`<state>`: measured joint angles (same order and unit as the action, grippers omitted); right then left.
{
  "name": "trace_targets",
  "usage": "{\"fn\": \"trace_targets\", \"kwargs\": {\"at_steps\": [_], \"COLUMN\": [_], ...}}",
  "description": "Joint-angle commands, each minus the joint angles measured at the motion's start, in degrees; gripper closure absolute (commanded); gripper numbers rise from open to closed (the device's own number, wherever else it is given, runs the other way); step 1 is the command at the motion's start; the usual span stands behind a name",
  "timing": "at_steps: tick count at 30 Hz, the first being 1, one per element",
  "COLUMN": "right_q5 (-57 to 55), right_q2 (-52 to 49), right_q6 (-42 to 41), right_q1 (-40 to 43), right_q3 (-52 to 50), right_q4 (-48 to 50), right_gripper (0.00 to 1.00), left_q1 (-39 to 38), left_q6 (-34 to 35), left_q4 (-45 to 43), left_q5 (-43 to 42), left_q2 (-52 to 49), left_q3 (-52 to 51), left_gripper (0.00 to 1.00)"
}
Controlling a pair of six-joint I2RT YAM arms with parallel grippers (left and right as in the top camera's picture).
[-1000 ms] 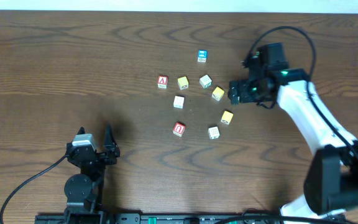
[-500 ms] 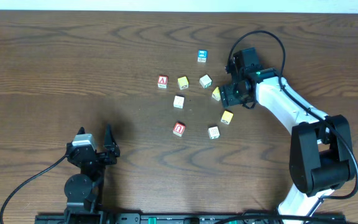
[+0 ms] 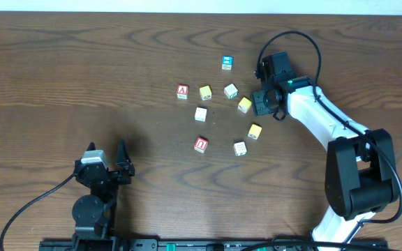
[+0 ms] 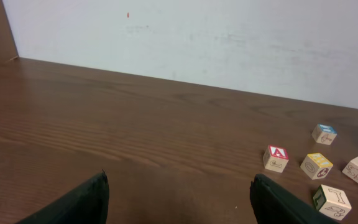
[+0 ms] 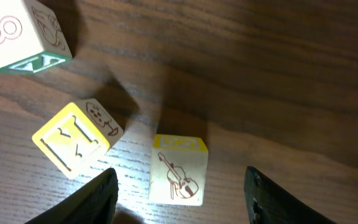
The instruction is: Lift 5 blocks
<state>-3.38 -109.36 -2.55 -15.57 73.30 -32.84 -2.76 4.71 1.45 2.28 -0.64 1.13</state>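
Note:
My right gripper (image 5: 179,202) is open and straddles a yellow-topped block (image 5: 178,169) with a violin drawing, which lies on the table with a gap to each finger. Overhead, this block (image 3: 245,104) is hidden under the right gripper (image 3: 258,103). Another yellow block (image 3: 255,131), a whitish block (image 3: 239,148), the red U block (image 3: 201,144) and a white block (image 3: 200,113) lie close by. My left gripper (image 3: 108,155) rests open at the front left, far from the blocks, and in its own wrist view the left gripper (image 4: 179,208) has nothing between its fingers.
A red A cube (image 3: 182,91), a yellow cube (image 3: 205,92), a whitish cube (image 3: 230,90) and a blue cube (image 3: 227,63) lie behind the cluster. A pale wall (image 4: 229,43) stands behind the table's far edge. The right arm's cable (image 3: 295,35) loops above its wrist.
The right arm swung left to the violin block, and its jaws have narrowed around it. The blocks and the left arm have not moved.

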Motion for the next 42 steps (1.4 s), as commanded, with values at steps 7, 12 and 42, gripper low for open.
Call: {"fn": "trace_targets", "kwargs": {"at_steps": [7, 12, 42], "right_q5": [-2.58, -2.4, -2.16], "right_q2": [-0.52, -1.22, 2.03], "right_q6": [-3.63, -4.76, -7.72], "right_q1": [-0.04, 0.15, 0.11], "right_q3": [0.87, 0.83, 4.33], "right_q4": [1.64, 1.73, -5.31], "right_gripper": [0.41, 0.41, 0.89], "left_q1": [0.24, 0.24, 0.24], "left_q6": [0.48, 0.48, 0.48], "left_q4": [2.51, 2.51, 2.51], "left_q5": [1.36, 1.36, 1.36], "left_q2": [0.0, 0.0, 0.0], "left_q3": [-0.9, -0.9, -0.9], "left_gripper": [0.27, 0.27, 0.27]}}
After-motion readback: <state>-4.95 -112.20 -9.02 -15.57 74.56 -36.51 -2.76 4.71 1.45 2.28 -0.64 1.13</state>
